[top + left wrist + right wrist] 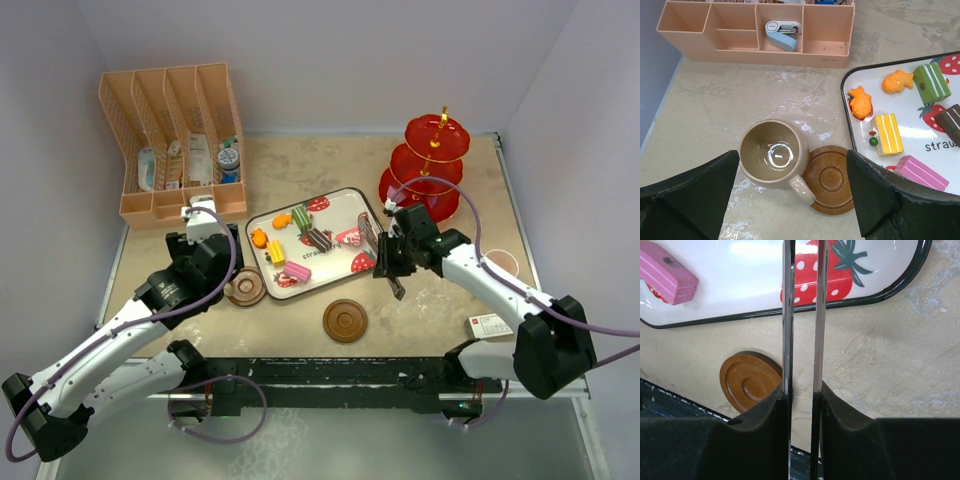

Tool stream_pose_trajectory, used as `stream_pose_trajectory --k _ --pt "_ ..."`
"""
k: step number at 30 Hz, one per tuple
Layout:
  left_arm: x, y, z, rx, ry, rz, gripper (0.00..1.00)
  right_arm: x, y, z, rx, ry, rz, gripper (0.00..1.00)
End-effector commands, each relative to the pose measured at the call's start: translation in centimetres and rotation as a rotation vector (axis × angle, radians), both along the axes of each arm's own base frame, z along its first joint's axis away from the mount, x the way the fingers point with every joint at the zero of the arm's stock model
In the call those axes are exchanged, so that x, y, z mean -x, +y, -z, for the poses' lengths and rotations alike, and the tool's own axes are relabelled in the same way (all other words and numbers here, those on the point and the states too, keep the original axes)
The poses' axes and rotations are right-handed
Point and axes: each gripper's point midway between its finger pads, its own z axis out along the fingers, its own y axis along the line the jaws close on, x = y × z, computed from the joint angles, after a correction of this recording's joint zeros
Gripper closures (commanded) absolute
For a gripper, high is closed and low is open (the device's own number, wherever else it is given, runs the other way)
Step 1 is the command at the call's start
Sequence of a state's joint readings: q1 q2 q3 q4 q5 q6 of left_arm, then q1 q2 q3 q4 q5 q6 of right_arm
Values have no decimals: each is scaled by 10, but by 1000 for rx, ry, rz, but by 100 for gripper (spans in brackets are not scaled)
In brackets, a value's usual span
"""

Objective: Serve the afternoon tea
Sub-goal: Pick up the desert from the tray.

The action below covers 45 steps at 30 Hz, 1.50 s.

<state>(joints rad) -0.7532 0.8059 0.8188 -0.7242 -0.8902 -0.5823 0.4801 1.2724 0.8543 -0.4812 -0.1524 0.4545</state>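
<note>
1. Nearest: lone saucer (345, 321) flat on the tabletop (430, 320), just in front of the tray (912, 132).
2. To its left: left pincer (790, 200) hovering with fingers wide apart and nothing between them, above the upright tan mug (772, 155); mug handle overlapping the second saucer (829, 178).
3. Right pincer (802, 425) clamped on the metal tongs (788, 315), blades nearly together, at the tray's right end.
4. Toy cakes (886, 134) lying on the tray.
5. Farthest: red three-tier stand (432, 160) right rear, peach rack (175, 140) left rear.
</note>
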Motion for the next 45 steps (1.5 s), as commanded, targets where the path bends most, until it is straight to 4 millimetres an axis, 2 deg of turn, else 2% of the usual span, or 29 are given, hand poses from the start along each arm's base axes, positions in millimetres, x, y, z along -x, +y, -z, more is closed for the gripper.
stream_pose_trajectory --k 1,9,13,19,23,25,29,31,34,40,45 --pt "-4 1 -10 7 -29 -18 15 -18 12 -14 -26 -45 -11 70" --pt "-4 1 -9 5 -27 -20 15 -45 21 -23 -24 -88 -9 70" --pt "-3 2 -9 4 -27 -21 15 -59 18 -28 15 -113 15 70" --pt "-3 2 -9 5 -27 -21 15 -66 15 -40 43 -136 25 70" --pt "-3 2 -10 9 -31 -20 15 -57 7 -53 42 -169 37 69" --pt "-3 2 -10 7 -30 -21 15 -41 6 -49 9 -147 31 69" --pt "-3 2 -10 8 -30 -18 15 2 5 -26 -59 -62 -3 69" --pt "-3 1 -10 8 -29 -15 15 16 -1 -19 -62 -41 2 69" --pt "-4 0 -9 7 -24 -9 15 31 3 -13 -102 -14 -29 68" --pt "-4 -1 -8 2 -19 -11 15 34 4 4 -101 20 -40 68" --pt "-4 0 -9 5 -24 -17 15 23 12 6 -111 13 -43 68"
